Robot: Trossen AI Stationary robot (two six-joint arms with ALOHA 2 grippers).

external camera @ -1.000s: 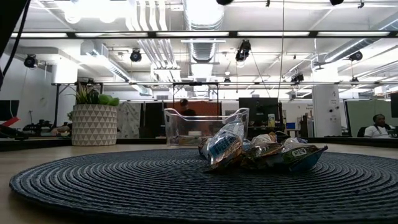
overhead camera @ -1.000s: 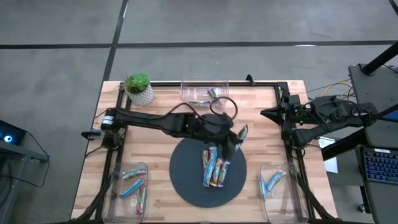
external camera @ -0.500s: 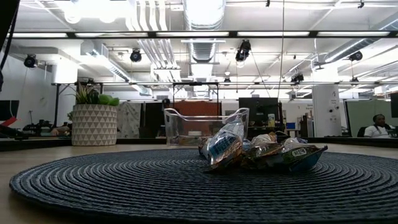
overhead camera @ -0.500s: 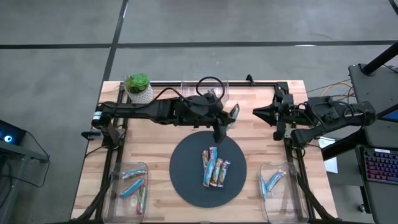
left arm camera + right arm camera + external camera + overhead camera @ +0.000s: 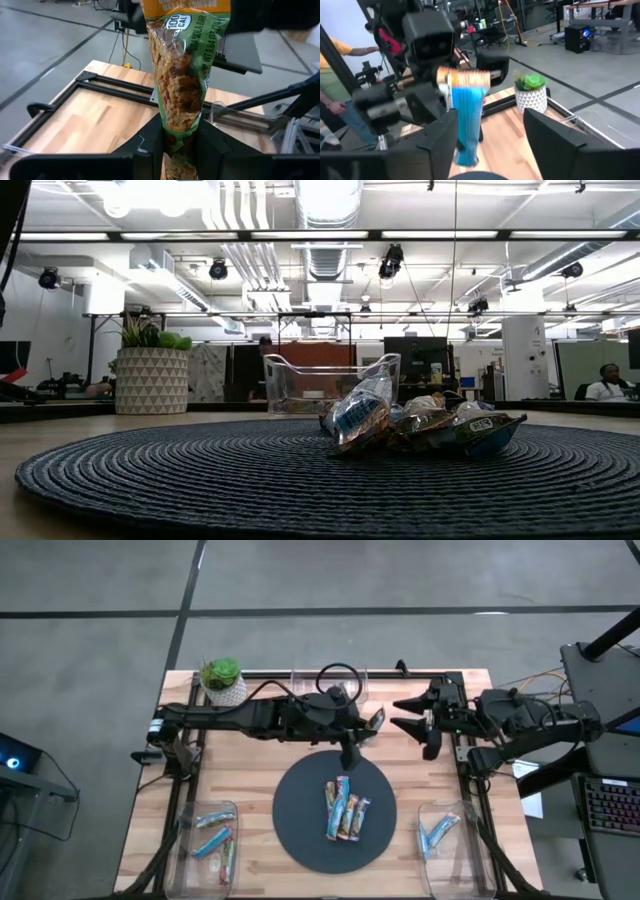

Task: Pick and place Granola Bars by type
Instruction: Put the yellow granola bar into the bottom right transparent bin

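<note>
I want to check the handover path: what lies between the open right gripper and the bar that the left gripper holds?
Only bare wooden table in the high view: nothing between the right gripper and the bar in the left gripper.

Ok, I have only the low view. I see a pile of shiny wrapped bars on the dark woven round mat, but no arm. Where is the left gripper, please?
Observer: The left gripper is over the wooden table, just past the far edge of the dark woven round mat. It is shut on a green-wrapped granola bar.
Operator: And the right one?
Observer: The right gripper is open. It is close beside that bar, on its right in the high view, and points at it without touching.
</note>
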